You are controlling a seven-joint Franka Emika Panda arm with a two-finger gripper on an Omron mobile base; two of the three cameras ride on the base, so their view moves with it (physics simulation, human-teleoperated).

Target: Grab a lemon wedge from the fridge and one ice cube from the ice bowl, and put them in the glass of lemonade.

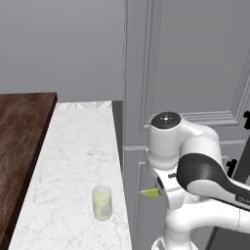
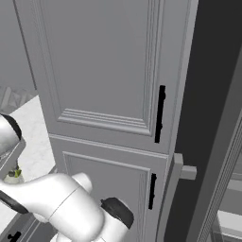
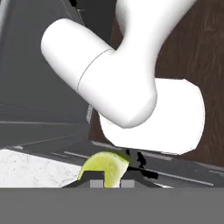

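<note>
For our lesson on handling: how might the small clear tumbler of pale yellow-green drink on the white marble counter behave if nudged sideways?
The small clear tumbler looks taller than wide, so a high nudge may tip it. The white marble counter appears smooth, so a low push probably slides it. It seems fairly full and could slop.

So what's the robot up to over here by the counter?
The white arm's hand is shut on a lemon wedge, carried beside the grey cabinets. In the left base view the wedge sticks out from the hand just right of the marble counter, where the glass of lemonade stands upright near the edge. The wedge is not in the glass yet.
</note>
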